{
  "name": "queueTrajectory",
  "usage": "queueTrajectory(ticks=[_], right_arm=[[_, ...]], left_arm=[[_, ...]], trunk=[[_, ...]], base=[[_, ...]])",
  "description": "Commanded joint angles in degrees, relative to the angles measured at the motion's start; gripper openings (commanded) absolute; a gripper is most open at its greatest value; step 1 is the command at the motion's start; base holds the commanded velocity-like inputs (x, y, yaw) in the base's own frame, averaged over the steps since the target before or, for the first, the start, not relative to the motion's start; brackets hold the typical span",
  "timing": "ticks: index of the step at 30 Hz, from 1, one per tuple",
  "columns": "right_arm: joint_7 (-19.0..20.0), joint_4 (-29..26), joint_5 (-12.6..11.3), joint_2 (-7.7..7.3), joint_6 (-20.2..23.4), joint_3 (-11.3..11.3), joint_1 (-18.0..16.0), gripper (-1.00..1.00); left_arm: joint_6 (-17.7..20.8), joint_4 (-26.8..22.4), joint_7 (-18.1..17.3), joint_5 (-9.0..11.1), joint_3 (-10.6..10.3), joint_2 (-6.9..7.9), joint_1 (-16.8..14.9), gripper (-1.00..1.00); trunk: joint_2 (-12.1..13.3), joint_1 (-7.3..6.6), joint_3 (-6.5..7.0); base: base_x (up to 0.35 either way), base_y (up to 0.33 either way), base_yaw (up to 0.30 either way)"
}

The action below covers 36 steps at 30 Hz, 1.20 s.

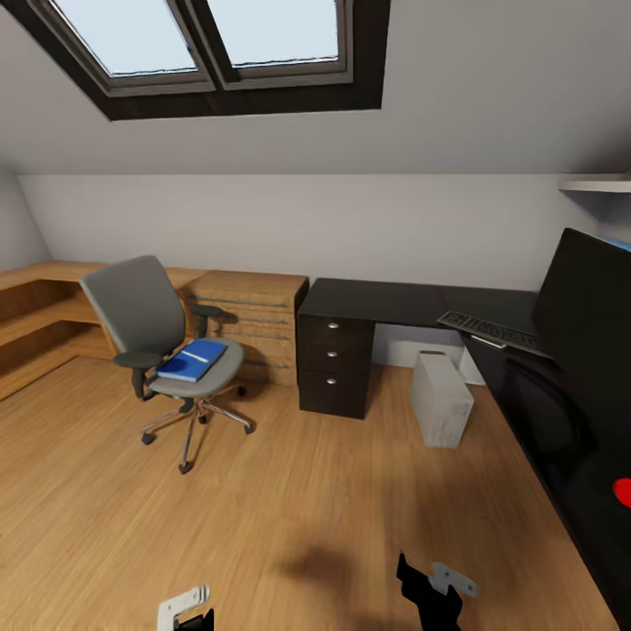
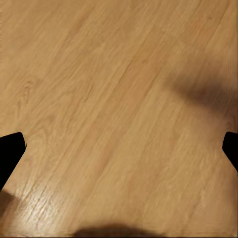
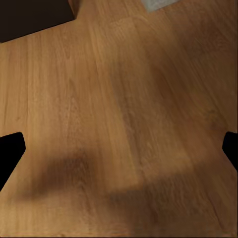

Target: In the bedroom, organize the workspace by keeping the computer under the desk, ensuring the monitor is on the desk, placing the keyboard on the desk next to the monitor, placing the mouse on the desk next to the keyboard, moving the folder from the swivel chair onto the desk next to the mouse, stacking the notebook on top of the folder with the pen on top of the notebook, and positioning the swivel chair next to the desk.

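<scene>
The grey swivel chair (image 1: 149, 329) stands on the wooden floor left of the black desk (image 1: 377, 302), apart from it. On its seat lies the blue folder (image 1: 193, 361), and a thin whitish pen (image 1: 201, 357) rests on top. The black keyboard (image 1: 495, 331) lies on the desk's inner corner, beside the black monitor (image 1: 585, 302) at the right. The grey computer (image 1: 441, 399) stands on the floor in the desk's knee space. The notebook and mouse are out of view. My left gripper (image 2: 119, 153) and right gripper (image 3: 119, 153) hang open over bare floor, far from everything.
A light wooden dresser (image 1: 254, 315) stands between chair and desk drawers (image 1: 333, 364), with low wooden shelving (image 1: 35, 315) along the left wall. A red object (image 1: 624, 491) sits on the desk's near right end. Open floor (image 1: 307, 508) lies ahead of me.
</scene>
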Motion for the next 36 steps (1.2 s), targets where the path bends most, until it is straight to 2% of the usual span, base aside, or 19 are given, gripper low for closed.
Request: queueTrajectory(ticks=[1, 16, 21, 24, 28, 33, 36], right_arm=[[-0.2, 0.1, 0.3, 0.03, -0.2, -0.3, -0.1, 1.0], [-0.1, 0.1, 0.3, 0.01, -0.2, -0.3, -0.1, 1.0], [0.0, 0.1, 0.5, -0.04, -0.2, -0.3, -0.1, 1.0], [0.1, 0.1, 1.5, -0.03, -0.2, -0.3, 0.0, 1.0], [0.1, 0.2, 5.3, -0.04, -0.2, -0.3, 0.3, 1.0], [0.0, 0.2, 8.3, -0.03, -0.2, -0.3, 0.4, 1.0], [0.0, 0.2, 8.8, -0.08, -0.2, -0.3, 0.4, 1.0]], left_arm=[[0.2, -0.1, 0.4, 0.5, -0.2, 0.01, 0.0, 1.0], [0.3, 0.0, 0.4, 0.5, -0.2, 0.06, 0.0, 1.0], [0.5, 1.2, 0.4, 0.5, -0.1, 0.12, 0.0, 1.0], [0.6, 1.9, 0.4, 0.5, -0.1, 0.12, 0.0, 1.0], [0.6, 5.0, 0.4, 0.6, -0.1, 0.17, 0.0, 1.0], [0.6, 9.6, 0.2, 0.6, -0.1, 0.2, -0.1, 1.0], [0.6, 10.7, 0.1, 0.5, -0.1, 0.21, -0.2, 1.0]], trunk=[[0.4, -0.27, 0.12], [6.4, -3.56, 2.78], [8.4, -4.66, 3.68], [9.6, -5.32, 4.22], [11.2, -6.2, 4.93], [13.2, -7.3, 5.83], [14.4, -7.95, 6.37]], base=[[-0.342, 0.0, -0.036], [-0.342, 0.0, -0.008], [-0.342, 0.0, -0.164], [-0.342, 0.0, -0.204], [-0.317, 0.0, -0.206], [-0.138, 0.0, -0.194], [-0.029, 0.0, -0.21]])
